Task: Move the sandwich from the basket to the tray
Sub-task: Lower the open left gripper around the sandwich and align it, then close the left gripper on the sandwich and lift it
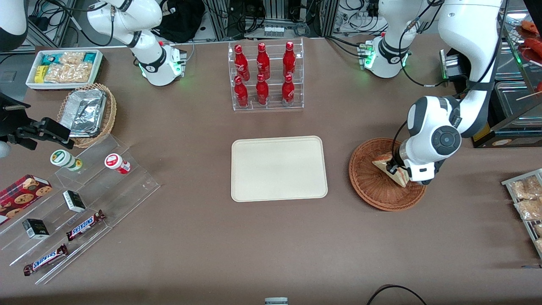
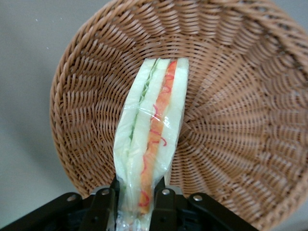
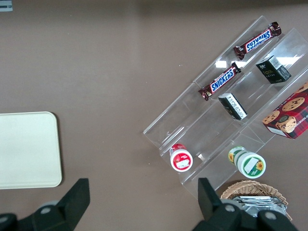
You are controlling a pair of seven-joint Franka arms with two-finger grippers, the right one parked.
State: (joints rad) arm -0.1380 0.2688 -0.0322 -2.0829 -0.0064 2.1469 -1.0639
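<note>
The sandwich (image 1: 391, 170) is a plastic-wrapped wedge with pale bread and a red and green filling edge. It sits in the reddish-brown wicker basket (image 1: 370, 186) toward the working arm's end of the table. My left gripper (image 1: 400, 171) is over the basket and closing on the sandwich. In the left wrist view the two black fingers (image 2: 164, 204) close on the sandwich (image 2: 154, 130) on both sides over the basket's woven floor (image 2: 231, 120). The cream-beige tray (image 1: 278, 168) lies flat at the table's middle, beside the basket, with nothing on it; its corner shows in the right wrist view (image 3: 29, 149).
A clear rack of red bottles (image 1: 265, 76) stands farther from the front camera than the tray. Toward the parked arm's end are a clear stepped shelf with snack bars and small jars (image 1: 80, 199), a tan basket with a foil container (image 1: 87, 112) and a white bin of snacks (image 1: 63, 67). Packaged snacks (image 1: 527, 199) lie at the working arm's table edge.
</note>
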